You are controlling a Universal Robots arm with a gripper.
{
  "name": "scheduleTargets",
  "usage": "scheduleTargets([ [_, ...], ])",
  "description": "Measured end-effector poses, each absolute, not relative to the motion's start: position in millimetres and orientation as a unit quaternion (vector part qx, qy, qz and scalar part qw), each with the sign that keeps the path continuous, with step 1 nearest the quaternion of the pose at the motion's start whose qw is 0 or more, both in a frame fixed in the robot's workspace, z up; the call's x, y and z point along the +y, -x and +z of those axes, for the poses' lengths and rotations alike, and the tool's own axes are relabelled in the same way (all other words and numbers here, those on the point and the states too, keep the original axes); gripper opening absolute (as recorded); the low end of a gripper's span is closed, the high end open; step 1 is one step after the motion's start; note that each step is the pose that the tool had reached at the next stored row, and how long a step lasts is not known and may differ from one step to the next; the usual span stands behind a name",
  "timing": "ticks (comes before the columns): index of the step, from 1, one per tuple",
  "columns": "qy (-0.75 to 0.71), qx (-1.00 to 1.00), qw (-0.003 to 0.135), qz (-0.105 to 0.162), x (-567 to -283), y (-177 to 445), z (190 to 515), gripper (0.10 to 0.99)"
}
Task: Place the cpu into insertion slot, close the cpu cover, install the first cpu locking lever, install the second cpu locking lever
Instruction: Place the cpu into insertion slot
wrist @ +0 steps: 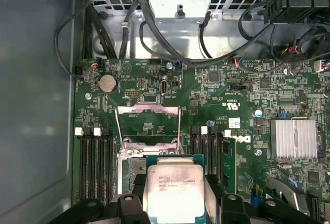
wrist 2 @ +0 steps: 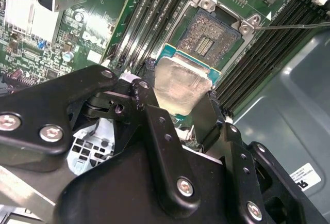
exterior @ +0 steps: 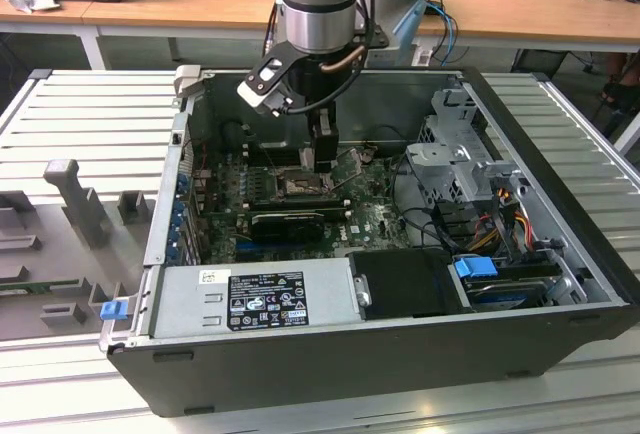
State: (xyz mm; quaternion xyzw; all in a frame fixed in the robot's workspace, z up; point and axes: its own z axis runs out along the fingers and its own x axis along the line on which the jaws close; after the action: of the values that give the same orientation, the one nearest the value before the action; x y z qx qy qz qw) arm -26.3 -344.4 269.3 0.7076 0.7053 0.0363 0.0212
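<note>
My gripper [wrist 2: 178, 102] is shut on the cpu [wrist 2: 181, 82], a flat square chip with a pale silvery face, clamped by its two opposite edges. In both wrist views the chip hangs just above and partly over the insertion slot [wrist 2: 215, 34], a dark square socket with a metal rim. In the first wrist view the cpu [wrist: 172, 189] sits between the gripper [wrist: 174, 199] fingers, and the cpu cover [wrist: 148, 111] stands swung open beyond the insertion slot [wrist: 132, 168]. A thin locking lever [wrist 2: 296, 26] sticks out from the socket corner. In the exterior view the gripper [exterior: 325, 161] is down inside the case over the insertion slot [exterior: 296, 185].
The motherboard [wrist: 227, 95] lies in an open computer case [exterior: 560, 154]. Long black RAM slots [wrist: 95, 162] flank the socket on both sides. A power supply [exterior: 260, 294], drive cage [exterior: 455, 154], cable bundles [wrist: 154, 33] and a finned heatsink [wrist: 294, 139] crowd the surroundings.
</note>
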Motion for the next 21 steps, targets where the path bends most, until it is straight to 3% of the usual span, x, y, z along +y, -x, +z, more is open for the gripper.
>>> scheduleTargets([
  [21, -0.723, 0.69, 0.021, 0.037, -342, 33, 257, 0.525],
])
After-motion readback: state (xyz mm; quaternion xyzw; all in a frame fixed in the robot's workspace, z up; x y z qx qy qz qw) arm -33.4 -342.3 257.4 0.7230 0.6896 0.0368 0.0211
